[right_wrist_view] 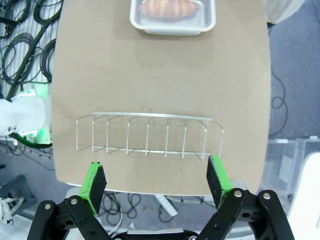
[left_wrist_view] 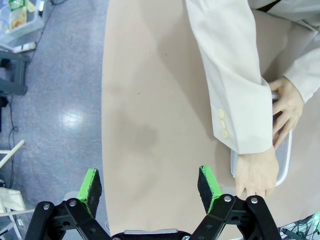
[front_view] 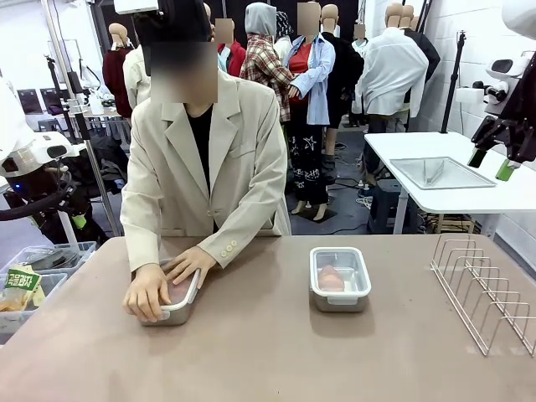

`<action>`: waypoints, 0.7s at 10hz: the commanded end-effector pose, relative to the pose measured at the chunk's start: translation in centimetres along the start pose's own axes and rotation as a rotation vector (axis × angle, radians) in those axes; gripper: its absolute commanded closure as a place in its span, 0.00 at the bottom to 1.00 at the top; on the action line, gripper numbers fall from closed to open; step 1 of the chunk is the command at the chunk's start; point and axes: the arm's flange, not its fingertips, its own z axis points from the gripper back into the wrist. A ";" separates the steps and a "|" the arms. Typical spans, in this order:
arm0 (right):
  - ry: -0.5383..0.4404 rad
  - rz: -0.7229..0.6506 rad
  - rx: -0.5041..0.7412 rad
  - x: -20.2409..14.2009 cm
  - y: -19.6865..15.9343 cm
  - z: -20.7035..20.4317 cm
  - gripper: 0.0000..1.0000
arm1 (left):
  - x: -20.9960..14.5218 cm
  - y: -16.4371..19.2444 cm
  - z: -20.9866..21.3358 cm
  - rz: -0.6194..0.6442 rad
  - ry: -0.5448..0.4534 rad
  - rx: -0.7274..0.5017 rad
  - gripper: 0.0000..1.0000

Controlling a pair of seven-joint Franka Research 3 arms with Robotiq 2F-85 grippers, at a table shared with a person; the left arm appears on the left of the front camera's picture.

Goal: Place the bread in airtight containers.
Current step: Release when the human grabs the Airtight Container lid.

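Left gripper (left_wrist_view: 150,187): jaws wide, empty, lower frame.
Person's hands (front_view: 167,280): pressing lid on left container (front_view: 173,311); bread hidden.
Advice: press corners evenly.
Right container (front_view: 339,279): centre, lidded, bread (front_view: 331,278) inside.
Right gripper (right_wrist_view: 157,182): wide, empty, above wire rack (right_wrist_view: 149,134).

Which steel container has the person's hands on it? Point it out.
The container on the robot's left, both hands pressing its lid; the other container, mid-table, sits untouched.

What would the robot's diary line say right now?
person's hands: pressing lid on left pan | right pan: lidded, bread inside | left gripper: open, empty | right gripper: open, above wire rack
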 end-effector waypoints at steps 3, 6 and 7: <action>0.001 -0.006 0.002 0.0 -0.1 -0.1 0.00 | -0.1 0.0 0.1 0.015 -0.001 0.008 0.00; 0.001 -0.006 0.002 0.0 -0.1 -0.1 0.00 | -0.1 0.0 0.1 0.015 -0.001 0.008 0.00; 0.001 -0.006 0.002 0.0 -0.1 -0.1 0.00 | -0.1 0.0 0.1 0.015 -0.001 0.008 0.00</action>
